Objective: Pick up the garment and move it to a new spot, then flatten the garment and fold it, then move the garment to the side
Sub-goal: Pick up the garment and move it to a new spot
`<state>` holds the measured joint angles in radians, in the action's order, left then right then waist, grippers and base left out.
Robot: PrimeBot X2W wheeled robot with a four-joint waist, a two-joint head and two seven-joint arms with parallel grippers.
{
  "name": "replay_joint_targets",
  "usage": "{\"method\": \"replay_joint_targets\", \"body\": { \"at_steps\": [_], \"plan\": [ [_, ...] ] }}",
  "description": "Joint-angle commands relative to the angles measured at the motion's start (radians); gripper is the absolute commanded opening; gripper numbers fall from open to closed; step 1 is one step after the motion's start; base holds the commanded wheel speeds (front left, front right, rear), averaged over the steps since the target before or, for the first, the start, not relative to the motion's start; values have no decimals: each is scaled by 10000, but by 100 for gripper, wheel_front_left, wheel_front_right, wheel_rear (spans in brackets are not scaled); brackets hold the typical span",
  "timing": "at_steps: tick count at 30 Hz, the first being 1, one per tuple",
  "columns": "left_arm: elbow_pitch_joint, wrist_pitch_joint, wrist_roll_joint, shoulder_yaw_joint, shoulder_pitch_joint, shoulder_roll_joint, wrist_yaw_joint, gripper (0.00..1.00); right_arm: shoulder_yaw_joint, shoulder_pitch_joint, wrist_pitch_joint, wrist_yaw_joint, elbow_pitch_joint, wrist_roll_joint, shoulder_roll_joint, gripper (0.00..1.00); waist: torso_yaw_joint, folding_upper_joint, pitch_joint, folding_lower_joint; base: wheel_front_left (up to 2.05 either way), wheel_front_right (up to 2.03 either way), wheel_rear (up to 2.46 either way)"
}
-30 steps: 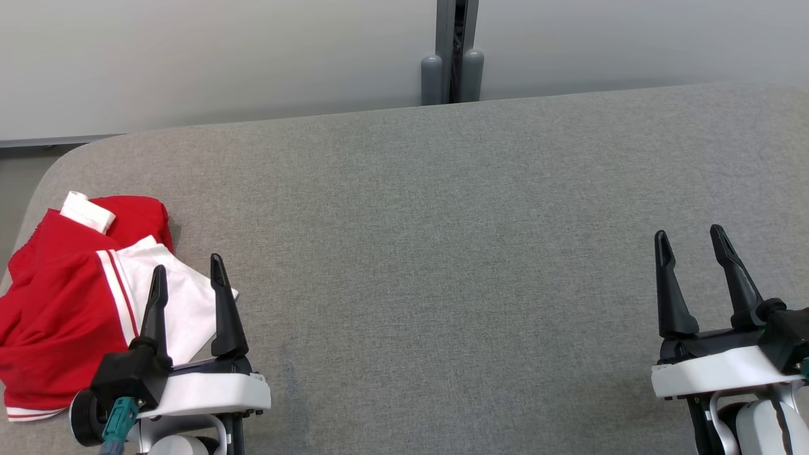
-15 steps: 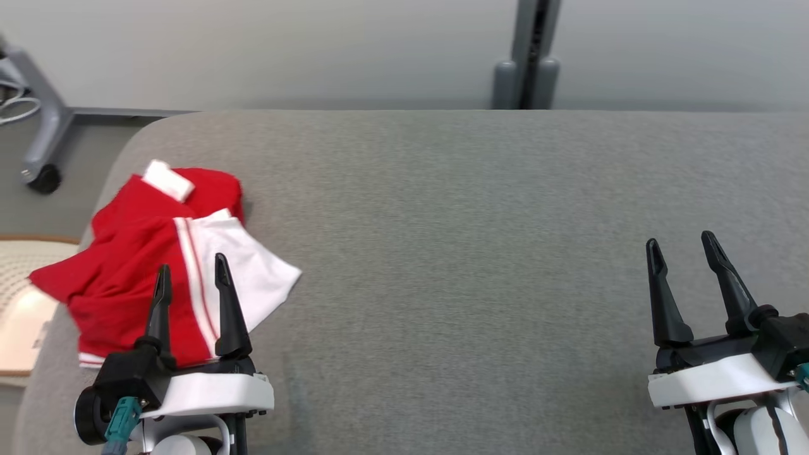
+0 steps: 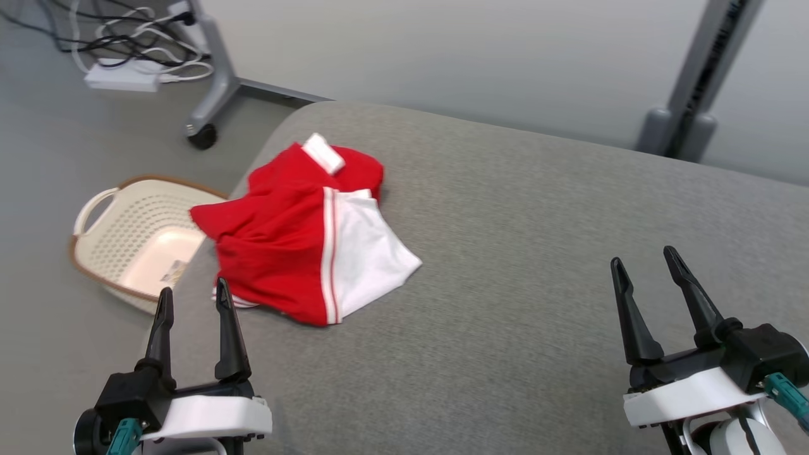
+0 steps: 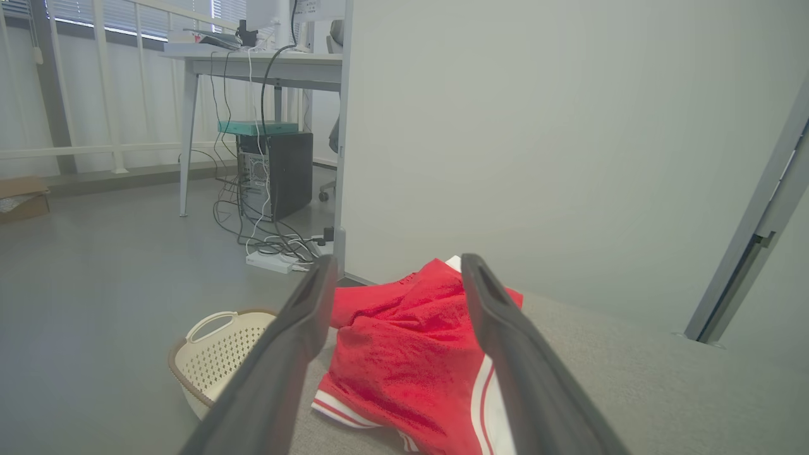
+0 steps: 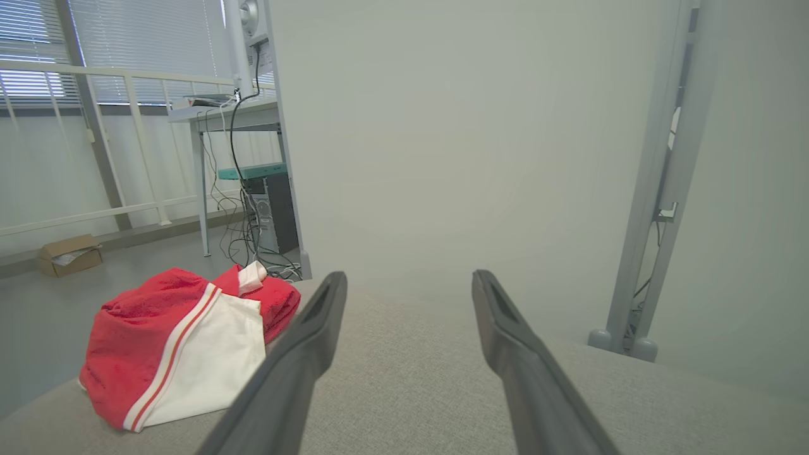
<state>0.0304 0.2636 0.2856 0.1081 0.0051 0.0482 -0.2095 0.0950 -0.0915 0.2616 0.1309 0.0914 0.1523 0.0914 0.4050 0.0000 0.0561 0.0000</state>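
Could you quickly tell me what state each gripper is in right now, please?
Left gripper: open, holding nothing; the red and white garment lies just ahead of it.
Right gripper: open, holding nothing, above the grey surface.

- Red-and-white garment [image 3: 303, 240] sits crumpled on the grey table [image 3: 505, 303], near its left corner.
- Red side faces left, white panel right, striped trim between.
- Small white cuff pokes from the far edge.

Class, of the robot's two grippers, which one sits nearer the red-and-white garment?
The left gripper, jaws open, just short of the garment; the right gripper stands far off across the grey fabric surface.
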Motion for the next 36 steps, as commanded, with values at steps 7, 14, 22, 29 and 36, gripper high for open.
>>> {"method": "replay_joint_targets", "body": {
  "at_steps": [7,14,22,29,36],
  "plan": [
    [-141,14,5,-267,362,32,10,100,422,-122,54,-3,99,114,7,100,996,0,-288,0,0,0,0],
    [-321,14,33,-439,638,37,-111,100,1013,-421,54,-3,255,158,30,100,1036,0,-321,0,0,0,0],
    [-419,14,-7,-573,650,37,-59,100,1151,-394,55,-3,356,224,137,100,995,0,-401,0,0,0,0],
    [341,16,-262,-666,-69,49,922,100,1036,-115,55,-3,155,-59,262,100,893,0,-214,0,0,0,0],
    [1773,-144,-300,-660,-2042,843,2275,100,974,-118,55,-3,-321,-232,626,100,806,0,509,0,0,0,0]
  ]
}}
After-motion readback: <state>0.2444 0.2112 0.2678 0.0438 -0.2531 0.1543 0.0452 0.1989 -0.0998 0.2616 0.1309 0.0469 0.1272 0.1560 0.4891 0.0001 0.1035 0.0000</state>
